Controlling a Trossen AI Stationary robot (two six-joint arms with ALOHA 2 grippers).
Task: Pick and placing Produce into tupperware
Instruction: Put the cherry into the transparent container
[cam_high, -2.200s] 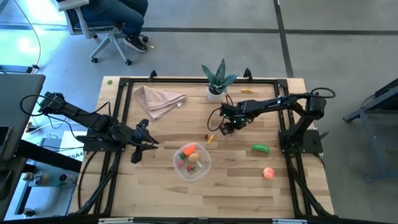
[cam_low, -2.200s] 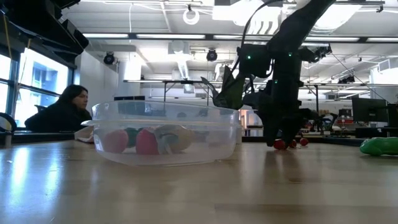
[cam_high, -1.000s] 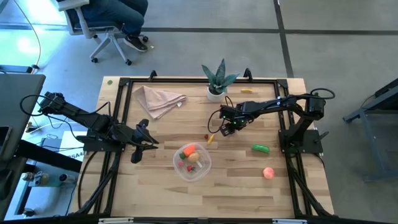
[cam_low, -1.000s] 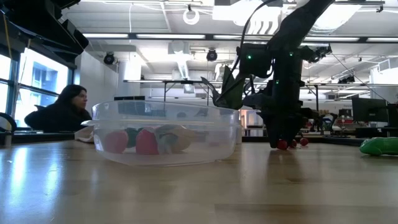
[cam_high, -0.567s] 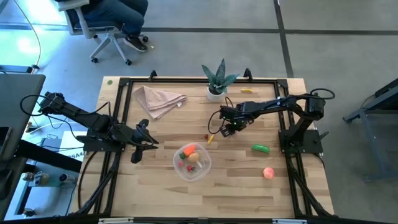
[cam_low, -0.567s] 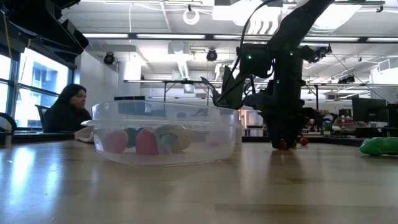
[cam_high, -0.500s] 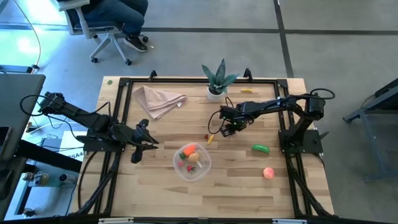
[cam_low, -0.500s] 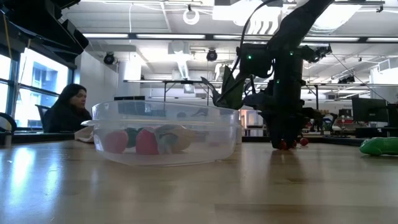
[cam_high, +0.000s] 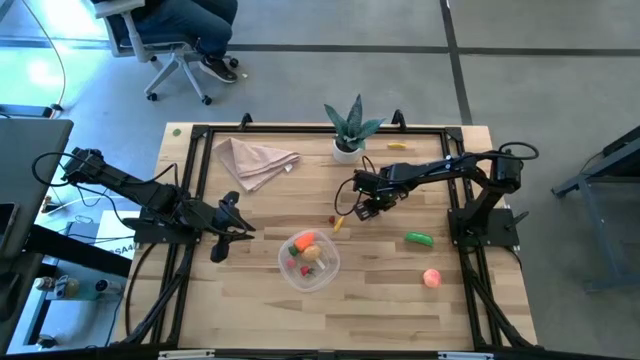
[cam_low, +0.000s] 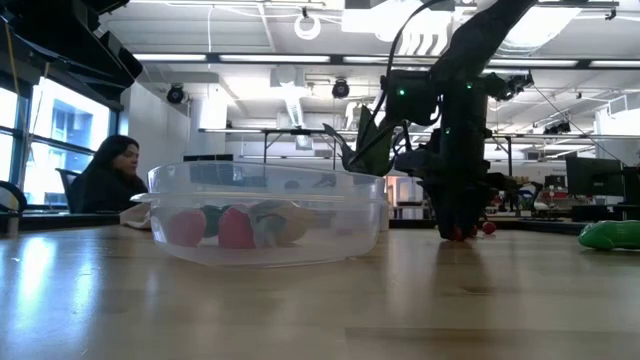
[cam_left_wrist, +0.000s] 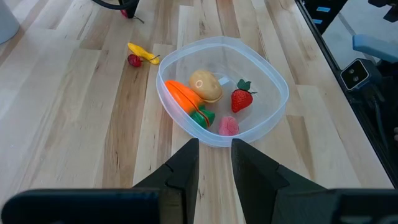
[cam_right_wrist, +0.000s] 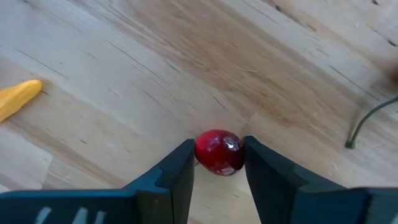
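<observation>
Red cherry (cam_right_wrist: 219, 152) pinched between right gripper (cam_right_wrist: 217, 163) fingers — touching both

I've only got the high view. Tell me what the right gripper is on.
Observer: The right gripper has its fingers closed against a small shiny red cherry resting on the wooden table.
Operator: Now list the tub's contents.
Observer: The round clear plastic tub holds an orange carrot, a tan potato, a red strawberry and a pink piece.
Operator: Give me the left gripper.
Observer: The left gripper is slightly open, empty, just short of the tub.
</observation>
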